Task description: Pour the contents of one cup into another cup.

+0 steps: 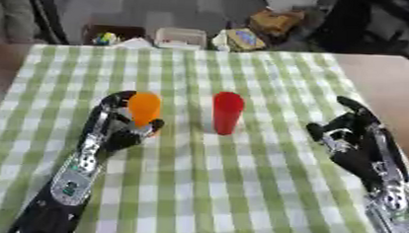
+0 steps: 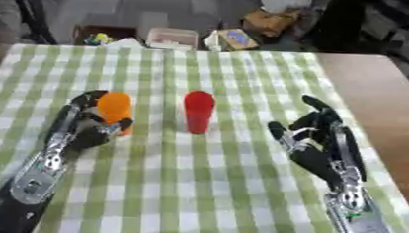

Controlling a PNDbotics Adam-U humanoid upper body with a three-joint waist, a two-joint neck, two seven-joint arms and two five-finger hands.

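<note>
Left hand point(image 1: 119, 129): left of centre in the frame, fingers and thumb curled round the orange cup point(image 1: 144, 110), which stands upright on the table point(image 1: 239, 189) within that grasp.

Red cup point(image 1: 227, 112): centre of frame, upright on the green-checked cloth, just right of the orange cup, apart from it and touched by neither hand.

Right hand point(image 2: 315, 138): right of centre, fingers spread and relaxed, holding nothing, well apart from the red cup.
</note>
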